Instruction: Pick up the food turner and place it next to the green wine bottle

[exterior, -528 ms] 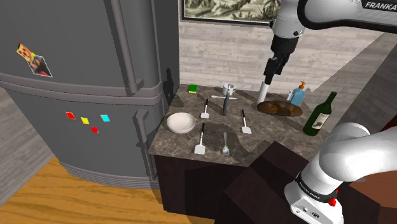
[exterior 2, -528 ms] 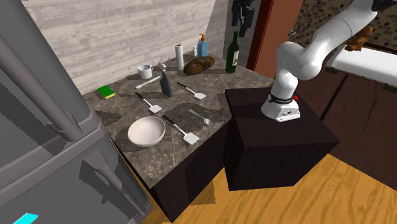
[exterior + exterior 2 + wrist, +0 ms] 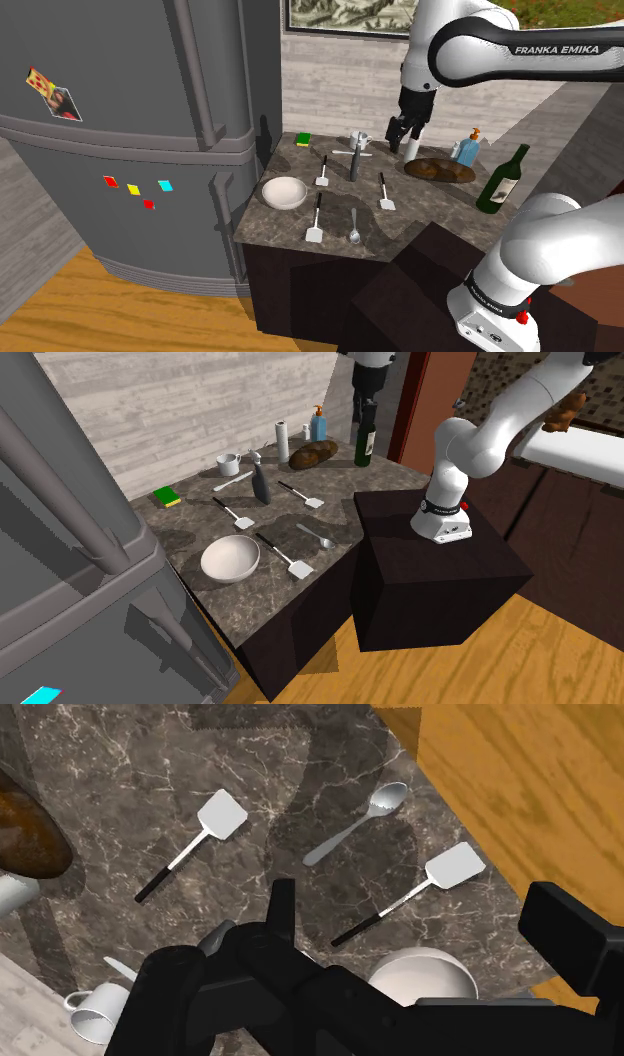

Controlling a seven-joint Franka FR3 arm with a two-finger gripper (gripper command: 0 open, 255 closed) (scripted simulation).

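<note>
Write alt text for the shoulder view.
A white arm holds its open black gripper above the back of a dark marble counter. On it lie three food turners, a spoon and a white bowl; a green wine bottle stands at the view's right, a grey fridge at its left.

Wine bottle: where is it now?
Shoulder view: the green wine bottle stands at the right end of the counter, right of the brown loaf and blue soap bottle.

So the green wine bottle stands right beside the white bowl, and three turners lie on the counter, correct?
Not beside the bowl. In the shoulder view the green wine bottle stands at the opposite end of the counter from the white bowl, near the brown loaf. The three turners do lie on the counter, between the two.
</note>
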